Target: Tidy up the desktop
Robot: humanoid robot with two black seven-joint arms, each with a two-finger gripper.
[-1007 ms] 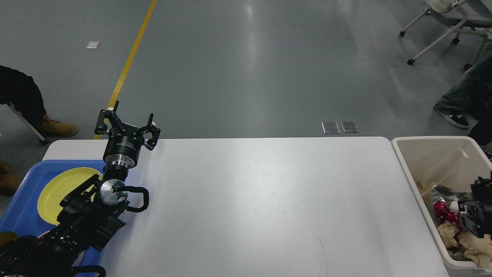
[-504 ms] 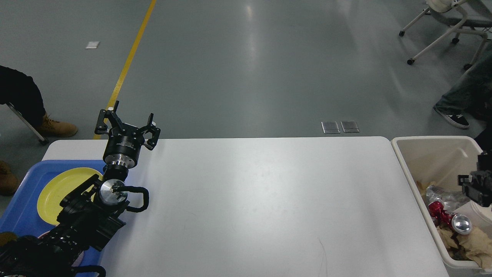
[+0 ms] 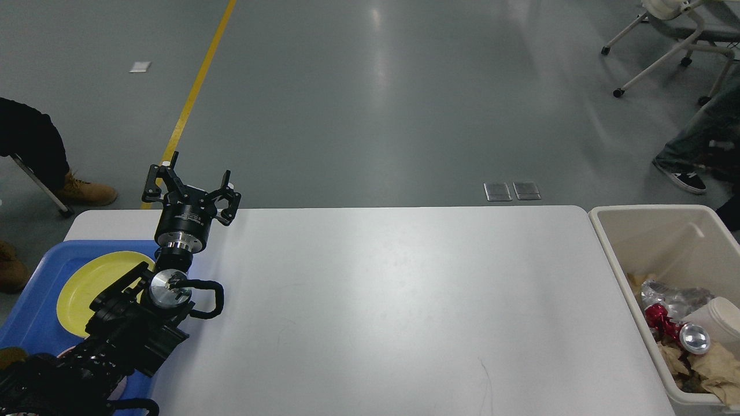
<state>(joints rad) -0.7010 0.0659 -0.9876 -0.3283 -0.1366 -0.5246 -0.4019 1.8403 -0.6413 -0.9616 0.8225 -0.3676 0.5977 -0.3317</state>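
Observation:
The desktop (image 3: pixel 381 300) is a large white tabletop with rounded corners, filling the middle of the head view, and nothing lies on its bare surface. My left gripper (image 3: pixel 191 182) stands open above the table's far left corner, fingers pointing up and away, holding nothing. Its black arm runs down to the lower left over the blue tray (image 3: pixel 29 315). My right gripper is out of view.
A yellow plate (image 3: pixel 87 283) lies in the blue tray at the left edge. A beige bin (image 3: pixel 653 231) at the right holds crumpled paper, a white cup (image 3: pixel 720 315), a red item and a silver can. People's feet and a chair stand on the floor beyond.
My right gripper rose out of the bin and left the view to the right. A white cup and a silver can now lie uncovered in the bin. The left arm stayed still.

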